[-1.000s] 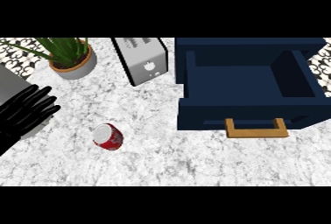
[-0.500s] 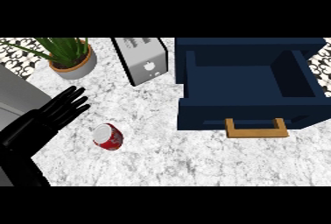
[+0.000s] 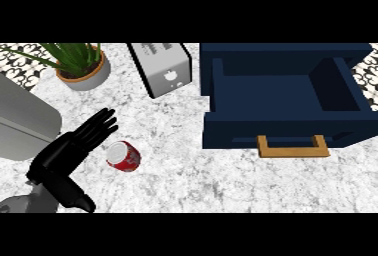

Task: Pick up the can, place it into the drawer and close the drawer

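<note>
A red can [image 3: 124, 156] with a silver top stands upright on the marble counter, left of centre. My left hand [image 3: 70, 150] is right beside it on its left, fingers straight and pointing up and to the right, thumb low near the view's lower edge; the hand is open and holds nothing. The dark blue drawer [image 3: 244, 135] stands pulled out at the right, nothing showing inside it, with a wooden handle [image 3: 292, 148] on its front. My right hand does not show.
A silver toaster [image 3: 164, 70] stands at the back, just left of the drawer. A potted plant [image 3: 83, 67] is in the back left corner. A large grey rounded shape [image 3: 18, 125] fills the left edge.
My left hand has come in from the left edge and moved right and down, ending up next to the can. The can and drawer have not moved.
</note>
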Controlling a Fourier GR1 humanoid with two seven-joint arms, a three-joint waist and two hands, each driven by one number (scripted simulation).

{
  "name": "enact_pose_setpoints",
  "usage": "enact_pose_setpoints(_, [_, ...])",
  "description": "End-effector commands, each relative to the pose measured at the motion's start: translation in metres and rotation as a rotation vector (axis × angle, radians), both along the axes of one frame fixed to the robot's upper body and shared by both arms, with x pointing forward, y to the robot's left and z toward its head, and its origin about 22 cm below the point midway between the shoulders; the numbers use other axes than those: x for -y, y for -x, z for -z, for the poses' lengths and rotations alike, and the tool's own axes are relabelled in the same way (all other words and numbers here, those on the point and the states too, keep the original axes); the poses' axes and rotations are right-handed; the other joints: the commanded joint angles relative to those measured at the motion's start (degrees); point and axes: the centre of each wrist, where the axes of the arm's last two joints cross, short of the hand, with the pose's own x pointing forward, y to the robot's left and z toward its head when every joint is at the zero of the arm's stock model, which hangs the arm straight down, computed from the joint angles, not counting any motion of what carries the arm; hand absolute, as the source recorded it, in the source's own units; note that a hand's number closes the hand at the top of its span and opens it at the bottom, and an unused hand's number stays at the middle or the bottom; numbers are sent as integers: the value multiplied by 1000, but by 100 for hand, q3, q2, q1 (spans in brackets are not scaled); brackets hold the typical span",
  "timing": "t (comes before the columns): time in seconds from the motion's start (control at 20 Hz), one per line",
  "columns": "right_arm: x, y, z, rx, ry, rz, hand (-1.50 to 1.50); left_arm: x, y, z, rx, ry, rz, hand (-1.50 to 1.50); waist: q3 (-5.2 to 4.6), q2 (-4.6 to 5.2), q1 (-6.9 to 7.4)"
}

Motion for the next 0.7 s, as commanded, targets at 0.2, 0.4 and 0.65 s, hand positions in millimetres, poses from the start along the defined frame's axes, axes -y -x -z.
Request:
enact_pose_setpoints(0.2, [6, 7, 6, 0, 3, 6, -150, -16, -14, 34, 16, -22, -78, -150, 0, 1, -7])
enact_pose_setpoints(0.4, [6, 13, 1, 0, 12, 7, -150, -22, -16, 53, 10, -45, -102, -150, 0, 1, -15])
enact_pose_setpoints(0.65, [10, 8, -13, 9, 12, -9, -150, -36, -21, 80, -20, -52, -105, -150, -2, 5, -21])
